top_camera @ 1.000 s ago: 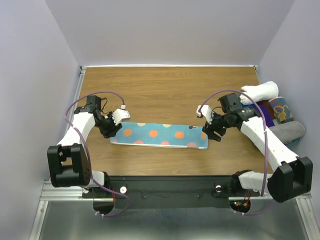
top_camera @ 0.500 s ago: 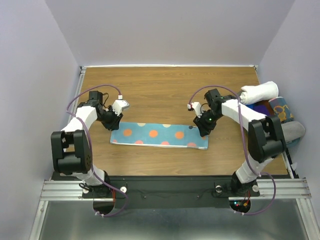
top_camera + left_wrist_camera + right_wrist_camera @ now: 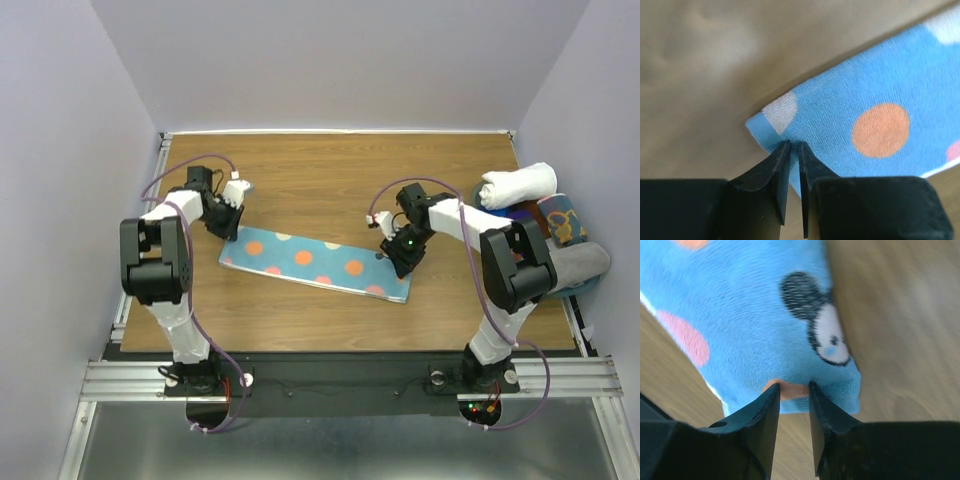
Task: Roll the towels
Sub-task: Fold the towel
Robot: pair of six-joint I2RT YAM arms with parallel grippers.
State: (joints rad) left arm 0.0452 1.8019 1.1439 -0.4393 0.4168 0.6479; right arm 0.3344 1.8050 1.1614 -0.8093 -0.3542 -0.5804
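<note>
**Top external: both grippers closing on the ends of the blue towel**

The towel (image 3: 315, 262) lies on the table (image 3: 330, 170) as a long folded strip stretched between the two grippers. The left gripper (image 3: 227, 233) is at its left end. In the left wrist view the jaws stand nearly together, with the towel's corner edge caught in the slit, so it reads as pinched. The right gripper (image 3: 400, 262) is at the other end. Its jaws are narrow, and the hem by the mouse print runs up to the gap, but I cannot tell whether it is clamped.

This looks like the set-up step, turning the strip on the table before any rolling. After that, one end must be turned over onto itself and kept tight and even across its width.

A second ago the jaws were wider and the strip lay parallel to the near edge. Now it slants, its left end farther out, and both arms have swung in towards it. A white roll (image 3: 515, 185) sits beyond the right gripper.
</note>
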